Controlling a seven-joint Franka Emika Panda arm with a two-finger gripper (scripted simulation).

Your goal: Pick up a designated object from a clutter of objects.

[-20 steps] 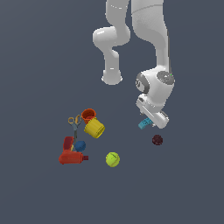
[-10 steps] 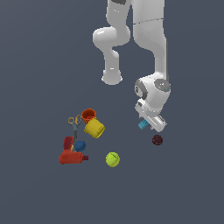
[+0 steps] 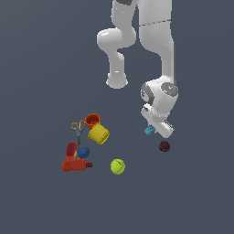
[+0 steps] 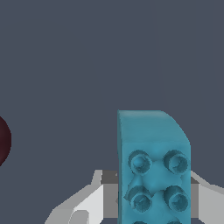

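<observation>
The cyan studded block (image 3: 149, 130) sits between my gripper's (image 3: 152, 130) two fingers, apart from the clutter, toward the exterior view's right. In the wrist view the block (image 4: 153, 164) fills the gap between the light-grey fingers (image 4: 87, 203), which press against both of its sides. The gripper is shut on it. I cannot tell whether the block still touches the floor. The clutter lies toward the exterior view's left: yellow cup (image 3: 98, 134), orange cup (image 3: 92, 120), scissors (image 3: 77, 129), red drill (image 3: 74, 162), blue ball (image 3: 83, 152) and green ball (image 3: 117, 166).
A dark maroon ball (image 3: 164, 146) lies close to the gripper, just below it in the exterior view; its edge shows in the wrist view (image 4: 2, 141). The arm's white base (image 3: 117, 81) stands behind. The floor is plain dark grey.
The wrist has come down a little and shifted slightly toward the exterior view's left. The cyan block and all other objects have stayed where they were.
</observation>
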